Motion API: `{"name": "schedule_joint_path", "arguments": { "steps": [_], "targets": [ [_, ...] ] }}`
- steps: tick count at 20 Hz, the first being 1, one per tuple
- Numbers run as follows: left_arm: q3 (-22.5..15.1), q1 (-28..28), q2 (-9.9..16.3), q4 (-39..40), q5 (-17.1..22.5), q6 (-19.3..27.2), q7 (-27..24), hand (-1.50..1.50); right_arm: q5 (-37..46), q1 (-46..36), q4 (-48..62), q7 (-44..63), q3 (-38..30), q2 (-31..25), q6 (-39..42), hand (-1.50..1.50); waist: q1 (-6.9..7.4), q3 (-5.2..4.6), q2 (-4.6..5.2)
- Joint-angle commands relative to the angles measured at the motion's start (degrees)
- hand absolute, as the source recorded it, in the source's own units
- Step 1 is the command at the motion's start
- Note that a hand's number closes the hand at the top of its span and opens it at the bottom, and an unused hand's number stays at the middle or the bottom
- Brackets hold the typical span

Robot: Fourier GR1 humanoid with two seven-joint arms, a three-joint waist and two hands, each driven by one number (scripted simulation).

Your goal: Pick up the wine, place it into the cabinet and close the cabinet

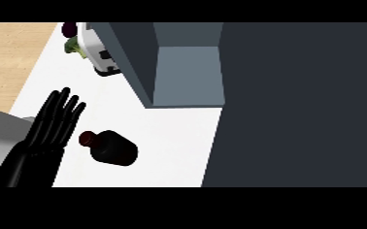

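- Head view: the dark, squat glass wine bottle [114, 148] stands on the white table [172, 140], its dark red cap [87, 137] showing toward the left.
- The black left hand [52, 126] is at the lower left, fingers straight and only slightly apart, pointing up the view; it holds nothing.
- This hand sits just beside the bottle, on its left, with a thin strip of table showing between them.
- The grey open cabinet [185, 73] is above the bottle and to the right, well apart from it, its pale inner floor visible.
- A wide dark panel [294, 102] fills the right side.
- A white appliance [100, 51] stands at the upper left beside the cabinet.
- The right hand does not show.
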Motion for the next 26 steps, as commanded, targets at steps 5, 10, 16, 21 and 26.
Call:
{"name": "schedule_joint_path", "arguments": {
  "steps": [5, 10, 16, 21, 26],
  "targets": [
    [3.97, 2.37, 0.25, 12.18, -1.89, -3.59, -12.18, -1.5, 8.53, 2.51, -11.61, 3.75, 4.06, -3.8, -1.88, -1.5, -0.57, -0.03, -0.08],
    [7.03, 3.52, 2.42, 14.76, 0.33, -6.8, -15.0, -1.5, 7.49, 3.07, -13.14, 3.97, 3.35, -5.98, -3.15, -1.5, -0.43, 0.03, -0.06],
    [4.71, 3.25, -0.12, 23.68, -4.83, -6.55, -22.19, -1.5, 10.91, 0.07, -10.49, 4.77, 7.75, -5.55, -6.15, -1.5, -0.53, -0.02, -0.07],
    [7.07, 1.78, 1.52, 30.55, -3.64, -9.02, -25.22, -1.5, 7.43, -0.38, -9.88, 3.95, 3.83, -7.98, -5.92, -1.5, -0.12, 0.06, 0.12],
    [9.16, -1.15, 2.0, 36.87, -4.62, -8.5, -29.39, -1.5, 10.91, 0.02, -10.86, 4.28, 8.09, -7.98, -8.96, -1.5, -0.56, 0.04, -0.04]
  ]
}}
